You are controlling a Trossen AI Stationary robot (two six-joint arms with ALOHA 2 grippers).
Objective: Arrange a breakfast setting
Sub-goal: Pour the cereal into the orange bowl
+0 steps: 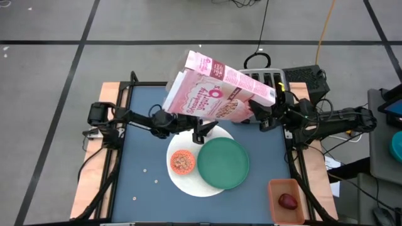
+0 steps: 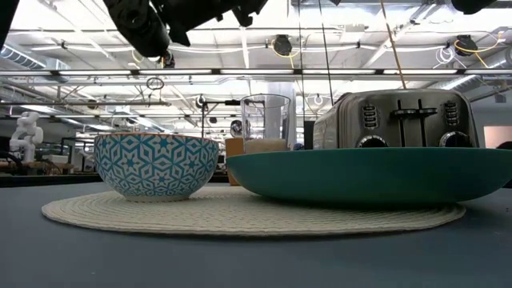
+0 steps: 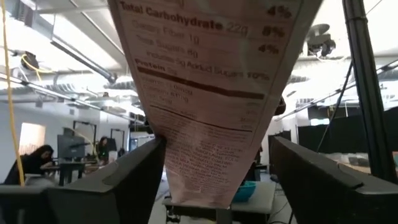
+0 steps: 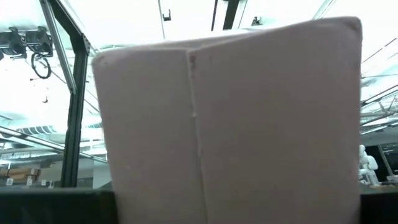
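Cereal box (image 1: 217,88) held aloft above bowl (image 1: 183,162), only right gripper clamped on it, at one end; left part open at other. Risk: tight grip tears box; cereal spills past bowl onto table (image 1: 141,144).

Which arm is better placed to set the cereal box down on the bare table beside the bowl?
Right. The right gripper holds the pink cereal box at its end by the toaster; the left gripper sits part open at the other end, over the table's middle.
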